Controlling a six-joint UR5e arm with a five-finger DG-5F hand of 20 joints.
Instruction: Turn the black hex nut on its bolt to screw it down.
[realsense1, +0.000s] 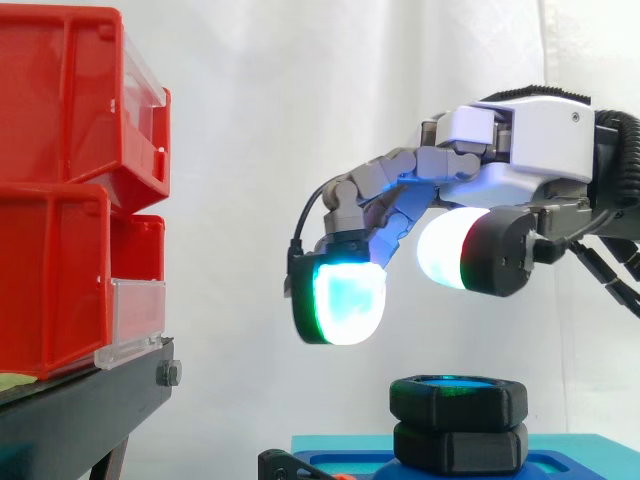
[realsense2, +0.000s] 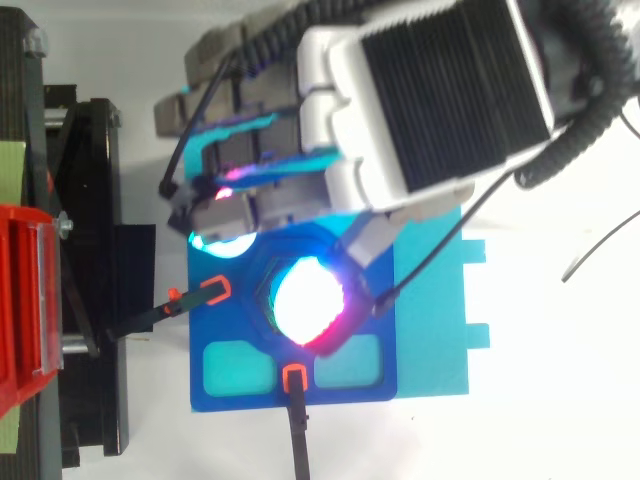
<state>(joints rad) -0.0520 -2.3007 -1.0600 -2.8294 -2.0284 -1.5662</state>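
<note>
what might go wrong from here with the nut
The hand hovers open above the black hex nut, not touching it; its pads could land on top rather than around the sides. A second black hex piece sits right under the nut, so the hand might grip the wrong one. Orange-tipped clips stand close and may be bumped.

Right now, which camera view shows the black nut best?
The side view: the black nut sits in plain sight below the robot hand. In the top view the robot hand covers most of it.
</note>
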